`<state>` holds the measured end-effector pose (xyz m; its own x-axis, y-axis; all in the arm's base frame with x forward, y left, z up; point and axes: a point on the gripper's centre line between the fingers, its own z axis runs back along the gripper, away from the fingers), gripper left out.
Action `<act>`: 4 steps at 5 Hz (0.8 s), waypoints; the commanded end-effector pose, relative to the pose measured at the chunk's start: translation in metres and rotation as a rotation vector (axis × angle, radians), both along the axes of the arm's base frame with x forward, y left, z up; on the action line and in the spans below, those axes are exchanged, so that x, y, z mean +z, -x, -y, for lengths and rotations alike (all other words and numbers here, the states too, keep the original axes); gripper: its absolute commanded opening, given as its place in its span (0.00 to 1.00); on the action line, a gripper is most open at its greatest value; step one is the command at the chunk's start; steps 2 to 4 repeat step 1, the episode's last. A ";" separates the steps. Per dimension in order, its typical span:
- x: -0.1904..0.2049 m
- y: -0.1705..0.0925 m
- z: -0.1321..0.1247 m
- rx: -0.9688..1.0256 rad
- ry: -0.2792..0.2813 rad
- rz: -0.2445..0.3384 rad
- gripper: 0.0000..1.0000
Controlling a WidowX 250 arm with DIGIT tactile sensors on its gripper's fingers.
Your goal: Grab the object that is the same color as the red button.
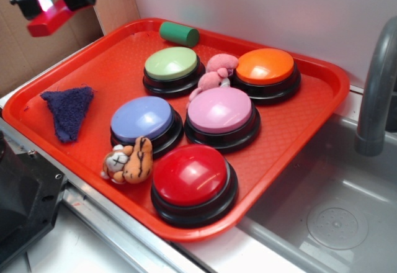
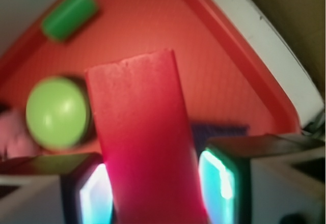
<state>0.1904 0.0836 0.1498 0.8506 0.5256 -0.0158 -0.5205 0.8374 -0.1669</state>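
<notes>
The claw (image 1: 48, 3) is clamped on the red block (image 1: 49, 20), one finger pad (image 2: 94, 196) pressed to each long side, so the block juts out ahead of it. It hangs high, well clear of everything, which suggests the grab is done and the block has been lifted free. Below and ahead of the claw lies the red tray (image 1: 322, 77), which keeps all the loose things together. The green cylinder (image 2: 70, 14) lies far ahead of the claw near the tray's rim, and the green button (image 2: 57, 113) sits beneath it. The red button (image 1: 192, 177), whose colour the block matches, sits farthest from the claw, at the tray's near edge beside a small tiger toy (image 1: 129, 161).
</notes>
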 end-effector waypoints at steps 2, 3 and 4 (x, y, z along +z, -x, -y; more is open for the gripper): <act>0.020 0.024 -0.002 -0.193 0.030 0.023 0.00; 0.020 0.024 -0.002 -0.193 0.030 0.023 0.00; 0.020 0.024 -0.002 -0.193 0.030 0.023 0.00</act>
